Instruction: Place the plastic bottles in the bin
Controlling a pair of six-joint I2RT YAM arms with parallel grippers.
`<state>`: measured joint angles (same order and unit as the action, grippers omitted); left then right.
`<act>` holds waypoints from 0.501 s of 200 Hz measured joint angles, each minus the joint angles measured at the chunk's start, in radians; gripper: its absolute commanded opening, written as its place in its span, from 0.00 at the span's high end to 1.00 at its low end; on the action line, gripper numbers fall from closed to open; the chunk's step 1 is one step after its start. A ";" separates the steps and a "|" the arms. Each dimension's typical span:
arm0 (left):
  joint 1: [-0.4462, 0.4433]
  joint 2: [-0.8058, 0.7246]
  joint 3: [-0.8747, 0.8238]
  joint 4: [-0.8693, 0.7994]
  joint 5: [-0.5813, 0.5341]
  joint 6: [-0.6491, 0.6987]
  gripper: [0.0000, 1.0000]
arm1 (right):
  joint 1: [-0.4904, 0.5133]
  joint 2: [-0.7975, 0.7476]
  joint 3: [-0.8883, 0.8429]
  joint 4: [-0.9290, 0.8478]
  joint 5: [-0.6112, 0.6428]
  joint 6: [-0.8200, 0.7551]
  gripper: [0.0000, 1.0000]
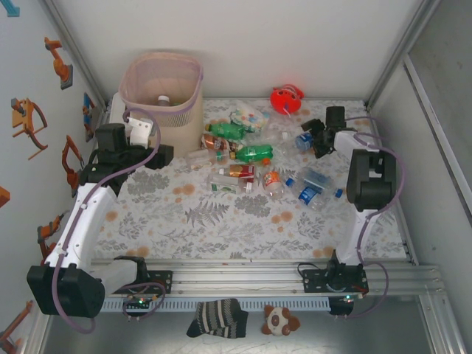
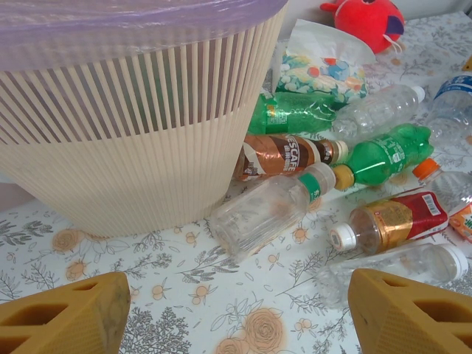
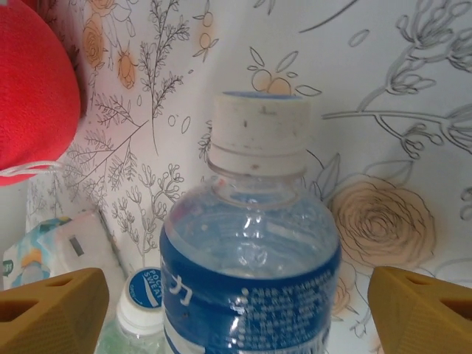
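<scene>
**Left gripper** [image 2: 240, 313]: jaws released and spread wide, with nothing between them.
- Ahead and to the left of the jaws is the bin [image 2: 133, 133], upright, with a ribbed wall, standing on the flowered cloth [image 2: 184, 310].
- Straight ahead of the jaws, near the foot of the bin, a clear bottle [image 2: 262, 214] lies on its side with its cap to the right.
- Beyond it lies a brown coffee bottle [image 2: 284, 155], its base just beside the bin wall. Next to that is a green bottle [image 2: 383, 151], and the two caps nearly meet.
- Ahead of the right-hand finger lies a red-labelled bottle [image 2: 394, 221] with a white cap, also on its side.
- Farther off is a patterned packet [image 2: 321, 66], and behind that a red toy [image 2: 365, 18].

**Right gripper** [image 3: 236, 310]: jaws released, fingers wide apart.
- Between the jaws is a blue-labelled bottle [image 3: 251, 258], its white cap pointing away from them. There is a gap on each side and neither finger touches it.
- Just inside the left-hand finger and lower down is the round top of a blue-capped bottle [image 3: 144, 295].

**Overhead view**
- The heap of bottles [image 1: 243, 158] lies on the cloth between the two grippers. None of these bottles is in the bin.
- The left gripper hangs just beside the near side of the bin, and the right gripper is at the far right end of the heap.
- Inside the bin is one capped bottle [image 1: 163, 99], seen from above.
</scene>
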<state>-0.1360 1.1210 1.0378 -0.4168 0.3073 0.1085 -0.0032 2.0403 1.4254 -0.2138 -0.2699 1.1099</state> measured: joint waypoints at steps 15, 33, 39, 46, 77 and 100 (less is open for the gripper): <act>0.000 0.000 0.000 0.000 0.000 0.000 0.23 | 0.000 0.018 0.016 0.005 -0.003 0.011 0.15; 0.000 0.000 0.000 0.001 0.000 0.000 0.23 | 0.000 0.032 0.023 0.009 -0.007 0.020 0.17; 0.000 0.000 0.000 0.001 0.000 0.000 0.23 | 0.000 0.036 0.023 0.012 -0.007 0.023 0.18; 0.000 0.000 0.000 0.001 0.000 0.000 0.23 | 0.000 0.041 0.024 0.013 -0.007 0.025 0.18; 0.000 0.000 0.000 0.001 0.000 0.000 0.23 | 0.000 0.063 0.025 0.019 -0.010 0.032 0.22; 0.000 0.000 0.000 0.001 -0.001 0.000 0.23 | 0.000 0.071 0.025 0.021 -0.010 0.035 0.25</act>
<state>-0.1360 1.1210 1.0378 -0.4160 0.3065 0.1085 -0.0032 2.1113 1.4502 -0.1925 -0.2798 1.1446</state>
